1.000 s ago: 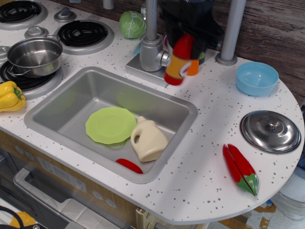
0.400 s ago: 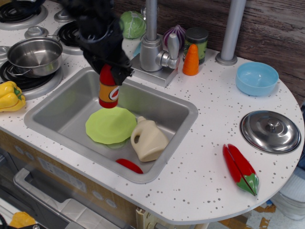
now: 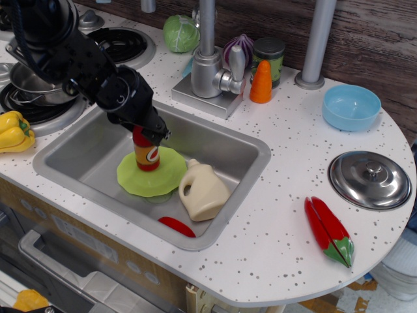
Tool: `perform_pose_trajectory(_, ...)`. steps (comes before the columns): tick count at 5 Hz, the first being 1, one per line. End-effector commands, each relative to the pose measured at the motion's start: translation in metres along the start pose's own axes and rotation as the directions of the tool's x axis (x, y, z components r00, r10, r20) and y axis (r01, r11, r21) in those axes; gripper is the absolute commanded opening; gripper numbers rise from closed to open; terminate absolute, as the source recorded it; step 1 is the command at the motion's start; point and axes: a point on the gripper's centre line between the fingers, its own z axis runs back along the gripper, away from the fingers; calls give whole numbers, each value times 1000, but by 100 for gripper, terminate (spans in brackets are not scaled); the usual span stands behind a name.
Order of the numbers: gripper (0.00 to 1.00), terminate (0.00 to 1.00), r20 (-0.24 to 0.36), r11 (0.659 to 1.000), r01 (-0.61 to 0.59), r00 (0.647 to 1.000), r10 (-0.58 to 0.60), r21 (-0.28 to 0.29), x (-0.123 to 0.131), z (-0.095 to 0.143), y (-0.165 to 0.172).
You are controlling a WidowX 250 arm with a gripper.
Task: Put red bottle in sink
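Observation:
The red bottle point(image 3: 147, 154) stands upright on the green plate point(image 3: 153, 177) inside the grey sink point(image 3: 234, 141). It is glossy red with an orange-yellow label and white oval. My black gripper point(image 3: 146, 132) reaches in from the upper left and is closed on the bottle's neck and cap, which it hides. The bottle's base looks to rest on or just above the plate.
A cream jug point(image 3: 203, 190) and a red piece point(image 3: 176, 226) lie in the sink, the jug right of the plate and the red piece in front of the plate. Faucet point(image 3: 208, 62), orange carrot point(image 3: 261, 83), blue bowl point(image 3: 351, 107), pot lid point(image 3: 369, 178), red pepper point(image 3: 329, 231), yellow pepper point(image 3: 14, 131) and steel pot point(image 3: 26, 83) surround it.
The gripper carried the bottle from beside the faucet leftward over the sink, then lowered it down onto the green plate.

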Motion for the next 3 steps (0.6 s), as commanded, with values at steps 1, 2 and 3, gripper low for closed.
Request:
perform_pose_trajectory(1, 100, 0, 39, 999, 33, 999, -33, 10, 9, 4, 14)
perform_pose_trajectory(2, 100, 0, 39, 999, 33, 999, -33, 10, 9, 4, 14)
perform_pose_trajectory(3, 100, 100, 39, 999, 33, 999, -33, 10, 9, 4, 14)
